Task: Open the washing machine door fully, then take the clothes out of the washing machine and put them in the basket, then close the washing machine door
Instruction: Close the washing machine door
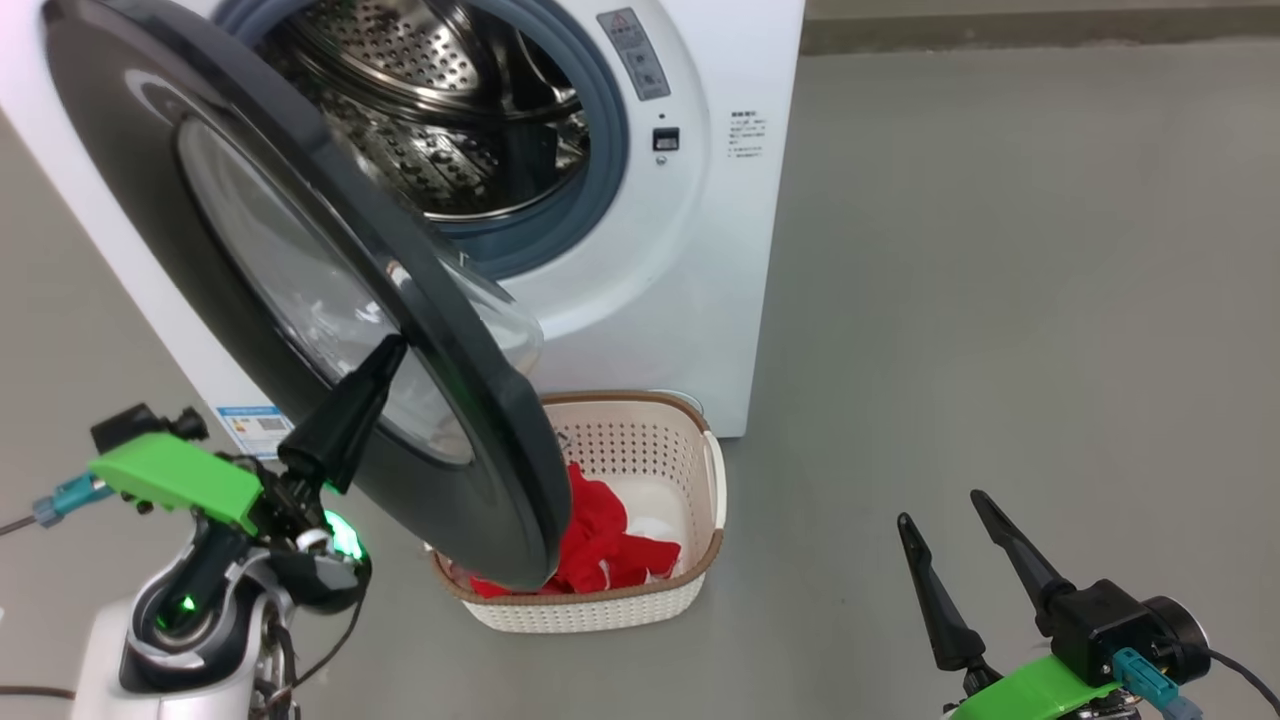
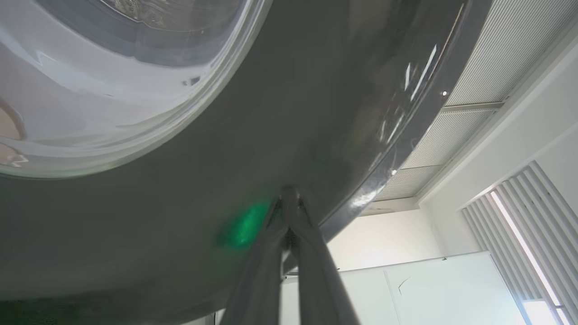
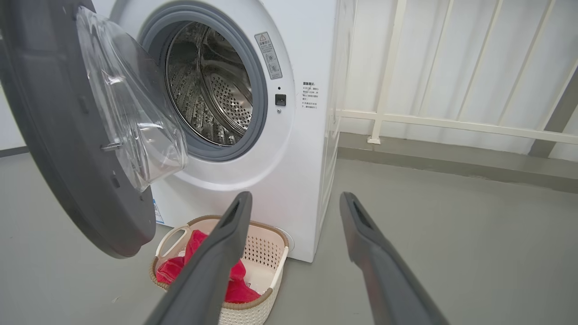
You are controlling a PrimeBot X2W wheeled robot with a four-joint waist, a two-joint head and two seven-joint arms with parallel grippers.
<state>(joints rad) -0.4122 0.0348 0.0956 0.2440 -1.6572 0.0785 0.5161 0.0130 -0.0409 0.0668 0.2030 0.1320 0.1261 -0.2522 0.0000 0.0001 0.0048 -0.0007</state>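
The white washing machine [image 1: 640, 290] [image 3: 302, 149] stands with its steel drum bare inside. Its black-rimmed door [image 1: 130, 170] [image 3: 49, 135] hangs partly swung, glass bowl facing the porthole. My left gripper [image 1: 385, 348] [image 2: 289, 192] is shut, its tips pressed against the door's outer face near the glass window. The red clothes [image 1: 610, 545] [image 3: 198, 243] lie in the cream basket [image 1: 690, 440] [image 3: 271, 271] on the floor in front of the machine, partly hidden by the door's lower edge. My right gripper [image 1: 940, 508] [image 3: 293, 201] stands open and empty, off to the right of the basket.
Grey floor [image 1: 1000, 300] stretches to the right of the machine. A white railing [image 3: 451, 122] and pale wall run behind it in the right wrist view. Ceiling panels and a whiteboard [image 2: 429, 289] show past the door's rim in the left wrist view.
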